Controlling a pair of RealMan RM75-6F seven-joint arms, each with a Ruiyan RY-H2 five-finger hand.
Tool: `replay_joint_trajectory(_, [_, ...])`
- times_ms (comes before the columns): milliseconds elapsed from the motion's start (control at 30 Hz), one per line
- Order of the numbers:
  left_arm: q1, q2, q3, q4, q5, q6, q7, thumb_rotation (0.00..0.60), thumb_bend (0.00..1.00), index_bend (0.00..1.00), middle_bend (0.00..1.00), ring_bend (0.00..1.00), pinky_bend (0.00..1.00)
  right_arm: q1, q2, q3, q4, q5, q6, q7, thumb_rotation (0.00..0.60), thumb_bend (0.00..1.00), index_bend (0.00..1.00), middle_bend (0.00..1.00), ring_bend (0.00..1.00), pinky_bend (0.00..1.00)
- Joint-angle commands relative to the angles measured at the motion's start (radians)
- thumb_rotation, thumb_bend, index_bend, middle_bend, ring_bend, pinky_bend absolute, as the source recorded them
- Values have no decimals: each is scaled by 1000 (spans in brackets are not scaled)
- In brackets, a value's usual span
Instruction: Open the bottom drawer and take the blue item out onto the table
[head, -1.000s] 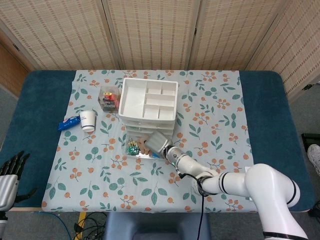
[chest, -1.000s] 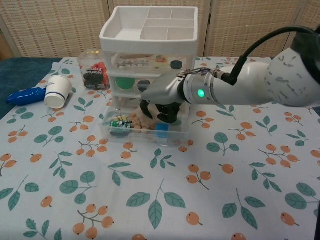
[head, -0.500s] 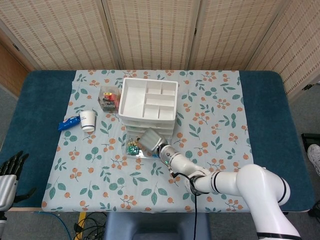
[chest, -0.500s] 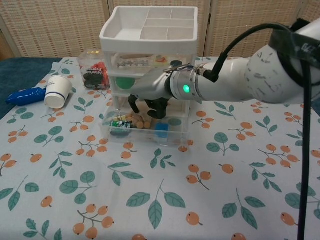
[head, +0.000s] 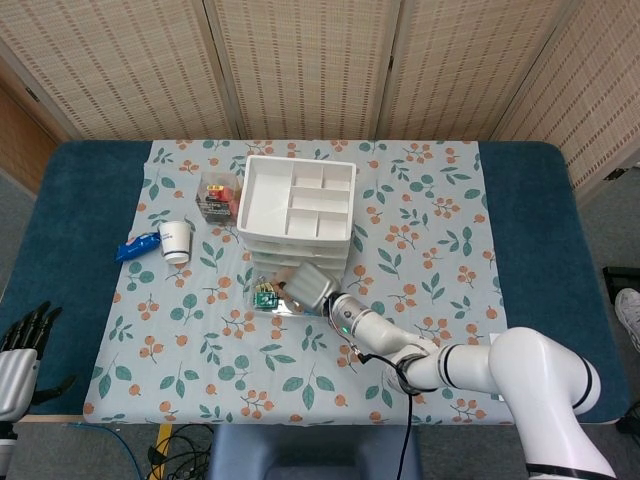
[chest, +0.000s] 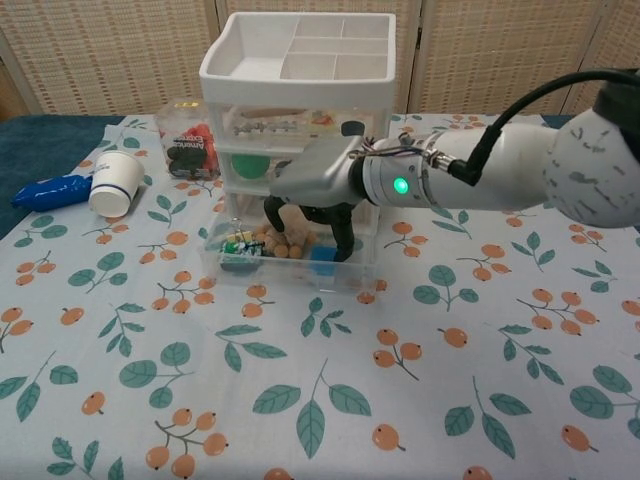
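The white drawer unit (chest: 297, 62) stands mid-table with its clear bottom drawer (chest: 285, 272) pulled out toward me. Inside lie a small blue item (chest: 322, 258) at the right, several tan round pieces and a green-and-yellow object (chest: 238, 246) at the left. My right hand (chest: 315, 190) hovers over the drawer with its fingers spread and pointing down; one fingertip (chest: 347, 238) reaches just beside the blue item, and nothing is held. In the head view the right hand (head: 310, 284) covers the drawer. My left hand (head: 20, 345) stays at the table's near left edge, fingers extended and empty.
A white paper cup (chest: 115, 183) lies on its side left of the drawers, with a blue packet (chest: 50, 190) to its left. A clear box (chest: 188, 140) of red and black items stands against the unit's left side. The floral cloth (chest: 320, 400) covers the table.
My right hand swung left over the drawer, then back right. Its fingers are now spread wider, one beside the blue item. The drawer and left hand have not moved.
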Motion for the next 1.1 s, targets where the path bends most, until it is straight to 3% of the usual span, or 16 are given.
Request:
replay_joint_trajectory(33, [0,0,0,0,-1,-1,0,600,176,36,0,33,87,-11,3,-3,6,-42,-5,26,600,148,296,848,990,1000])
replay_joint_trajectory(1100, [-6,-1,-5,1,-9,-10,-1,600,175,36,0,32,84,-21,-34,-8,112,-223,-83,80,600,149,380,852,990,1000])
